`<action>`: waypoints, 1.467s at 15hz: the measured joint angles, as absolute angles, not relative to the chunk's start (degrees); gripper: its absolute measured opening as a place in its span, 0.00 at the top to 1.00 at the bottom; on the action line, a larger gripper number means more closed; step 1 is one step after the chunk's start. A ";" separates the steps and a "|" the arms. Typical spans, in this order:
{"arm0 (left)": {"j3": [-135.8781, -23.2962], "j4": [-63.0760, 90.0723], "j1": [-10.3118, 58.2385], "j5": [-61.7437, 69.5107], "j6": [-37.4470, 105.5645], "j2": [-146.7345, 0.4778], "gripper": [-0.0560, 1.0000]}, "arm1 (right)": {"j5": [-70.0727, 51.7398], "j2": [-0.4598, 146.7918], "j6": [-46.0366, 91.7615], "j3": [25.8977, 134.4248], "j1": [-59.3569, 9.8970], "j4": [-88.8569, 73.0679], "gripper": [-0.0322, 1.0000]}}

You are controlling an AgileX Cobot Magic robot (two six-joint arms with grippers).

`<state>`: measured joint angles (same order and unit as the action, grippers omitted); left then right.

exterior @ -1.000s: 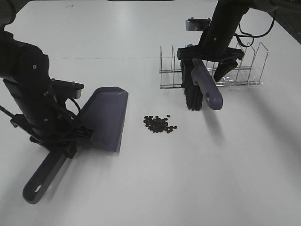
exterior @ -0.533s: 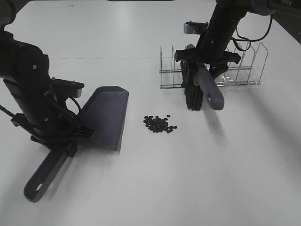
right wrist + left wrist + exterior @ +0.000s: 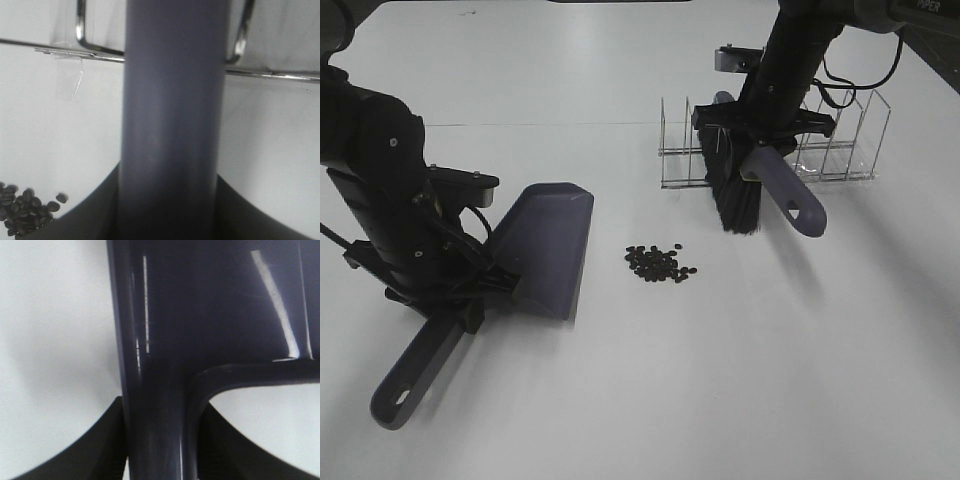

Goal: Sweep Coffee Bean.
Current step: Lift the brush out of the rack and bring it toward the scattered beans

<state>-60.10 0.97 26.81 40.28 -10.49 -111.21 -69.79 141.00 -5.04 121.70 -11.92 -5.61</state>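
Observation:
The coffee bean cluster (image 3: 660, 263) lies loose on the white table, midway between the two tools; it also shows in the right wrist view (image 3: 27, 210). A dark blue dustpan (image 3: 552, 248) rests left of it, mouth toward the beans. My left gripper (image 3: 478, 296) is shut on the dustpan's handle (image 3: 160, 435). At the back right, my right gripper (image 3: 757, 152) is shut on the grey handle (image 3: 170, 125) of a brush. The brush's black bristles (image 3: 735, 205) point down at the front of the wire rack (image 3: 840, 150), about a hand's width behind and right of the beans.
The clear wire rack (image 3: 280, 75) with several upright dividers stands behind the brush. A strip of tape (image 3: 67, 82) sits at its base. The dustpan's long handle (image 3: 415, 365) stretches toward the front left. White table surface surrounds the beans.
My right gripper has closed from open onto the brush handle. The brush handle has swung to the right and the bristles slant more. The left arm and dustpan have not moved.

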 joint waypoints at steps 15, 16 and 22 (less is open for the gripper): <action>-60.10 -7.33 31.97 43.95 -21.83 -111.84 0.62 | -70.65 108.63 -12.38 84.00 -19.82 18.62 0.68; -60.10 -7.62 31.97 43.83 -21.66 -112.41 0.62 | -70.65 108.98 -13.92 83.71 -20.74 21.26 0.68; -60.10 -7.91 31.97 42.06 -19.48 -114.36 0.62 | -69.44 118.32 -23.55 83.71 -23.72 24.75 0.68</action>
<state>-60.10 -7.91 31.97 42.06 -19.48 -114.36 -69.44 118.32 -23.55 83.71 -23.72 24.75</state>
